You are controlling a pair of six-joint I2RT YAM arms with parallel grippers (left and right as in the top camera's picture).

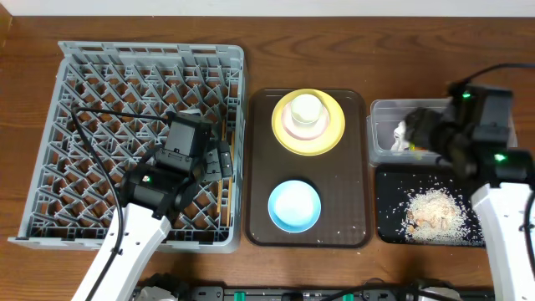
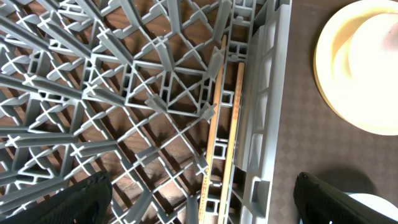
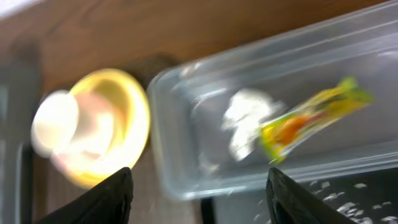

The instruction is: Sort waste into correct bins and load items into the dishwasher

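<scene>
jaws wide; chopsticks (image 2: 234, 118) along rack wall (image 2: 268, 106)

We see a brown wooden table (image 1: 33, 25) with streaked grain, filling nearly the whole overhead view. Beyond its far edge we make out a pale wall (image 1: 267, 4). The light is even, the shadows soft. Along the near edge runs a black strip (image 1: 276, 294) with green bits.
</scene>
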